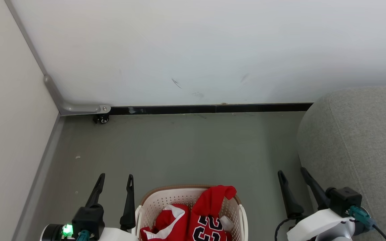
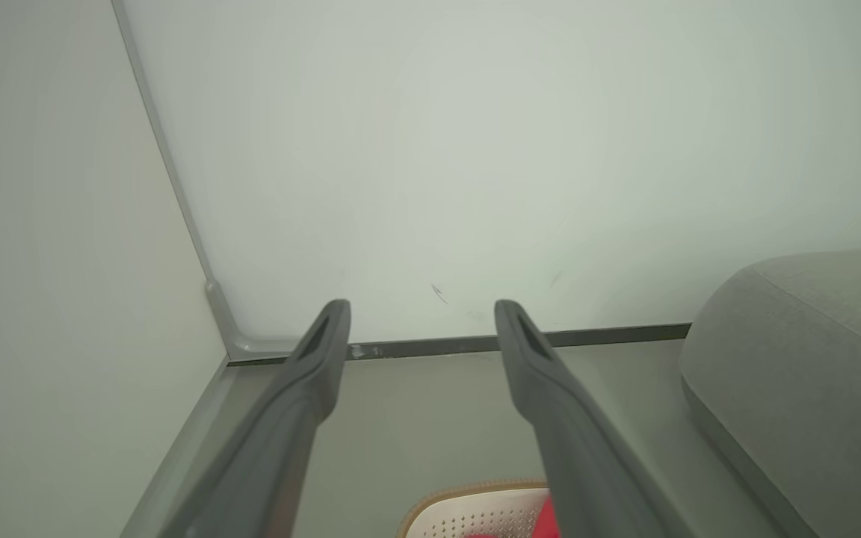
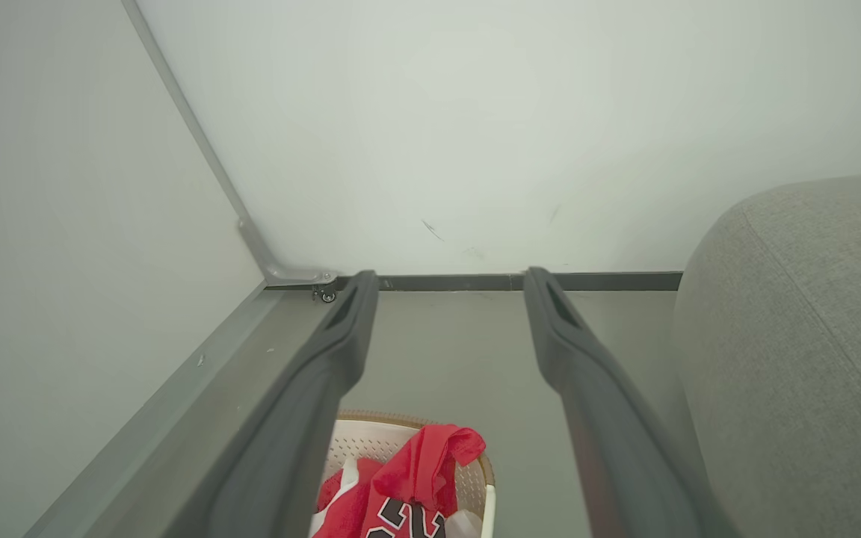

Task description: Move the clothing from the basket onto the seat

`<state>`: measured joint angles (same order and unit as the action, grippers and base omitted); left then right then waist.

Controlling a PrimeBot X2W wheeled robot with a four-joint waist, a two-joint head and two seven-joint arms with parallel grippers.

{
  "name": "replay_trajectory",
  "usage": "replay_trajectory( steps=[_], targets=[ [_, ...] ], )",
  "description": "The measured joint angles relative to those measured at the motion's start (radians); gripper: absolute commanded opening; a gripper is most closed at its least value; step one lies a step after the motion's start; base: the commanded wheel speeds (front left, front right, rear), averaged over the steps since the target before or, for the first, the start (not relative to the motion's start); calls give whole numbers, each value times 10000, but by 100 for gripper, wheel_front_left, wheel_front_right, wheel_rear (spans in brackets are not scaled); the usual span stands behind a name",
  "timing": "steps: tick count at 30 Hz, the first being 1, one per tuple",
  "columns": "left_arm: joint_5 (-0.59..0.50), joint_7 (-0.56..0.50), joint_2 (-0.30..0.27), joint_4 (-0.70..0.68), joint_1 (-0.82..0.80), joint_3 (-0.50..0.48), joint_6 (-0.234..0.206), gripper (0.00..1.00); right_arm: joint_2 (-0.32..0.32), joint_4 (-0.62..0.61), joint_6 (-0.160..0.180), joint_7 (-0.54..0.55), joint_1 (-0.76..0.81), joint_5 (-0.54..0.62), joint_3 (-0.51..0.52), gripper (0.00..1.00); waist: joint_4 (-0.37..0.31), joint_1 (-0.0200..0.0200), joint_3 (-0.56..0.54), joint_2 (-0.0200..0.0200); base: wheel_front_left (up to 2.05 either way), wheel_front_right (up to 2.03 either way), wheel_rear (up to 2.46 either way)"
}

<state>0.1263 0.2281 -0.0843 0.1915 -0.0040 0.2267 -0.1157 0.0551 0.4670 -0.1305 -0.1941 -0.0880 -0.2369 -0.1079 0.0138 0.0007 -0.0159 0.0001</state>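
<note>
Head view: the clothing (image 1: pixel 199 217) heaped in the basket (image 1: pixel 166 197), the seat (image 1: pixel 357 140) to the basket's right. Left gripper (image 1: pixel 116 175) and right gripper (image 1: pixel 292 170) flank the basket, jaws wide apart, empty. A pinch catching perforated wall with cloth could drag the light basket along.

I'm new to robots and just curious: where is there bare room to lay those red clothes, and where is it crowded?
The seat on the right shows bare grey fabric. The floor is open between basket and wall. Crowded: the basket, heaped with clothing, flanked by the open left gripper and right gripper.
</note>
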Motion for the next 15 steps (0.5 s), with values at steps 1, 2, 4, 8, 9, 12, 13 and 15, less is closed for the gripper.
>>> replay_trajectory(
  steps=[1, 2, 4, 8, 9, 12, 13, 15],
  targets=[
    [-105, 31, 0, 21, 0, 2, -2, 100, -2, 29, 0, -13, 1, 111, -12, 100, 1, 0, 1, 0, 0, 0, 0],
    [-203, 79, 2, 46, 0, 2, -23, 100, -2, 59, 0, -46, 1, 213, -19, 100, 2, -1, 1, 0, 0, 0, 0],
    [-364, 115, 2, 109, 1, 2, -88, 100, -2, 107, 0, -84, 0, 472, -46, 100, 3, -1, 3, 0, 0, 0, 0],
    [-568, 199, 31, 268, 7, 21, -173, 100, -10, 155, 0, -171, 0, 811, -88, 100, -1, -1, 7, 0, 0, 0, 0],
    [-583, 199, 35, 318, 9, 15, -174, 100, -13, 159, 0, -171, 0, 811, -88, 100, -3, -2, 10, 0, 0, 0, 0],
    [-581, 199, 36, 441, 14, -21, -174, 100, -15, 163, 0, -171, 0, 811, -82, 100, -10, -1, 17, 0, 0, 0, 0],
    [-566, 199, 48, 493, 14, -58, -176, 100, -17, 161, 0, -171, 0, 813, -67, 100, -12, -1, 19, 0, 0, 0, 0],
    [-546, 199, 52, 573, 14, -113, -176, 100, -19, 159, 0, -173, 0, 813, -36, 100, -14, -2, 25, 0, 0, 0, 0]
  ],
)
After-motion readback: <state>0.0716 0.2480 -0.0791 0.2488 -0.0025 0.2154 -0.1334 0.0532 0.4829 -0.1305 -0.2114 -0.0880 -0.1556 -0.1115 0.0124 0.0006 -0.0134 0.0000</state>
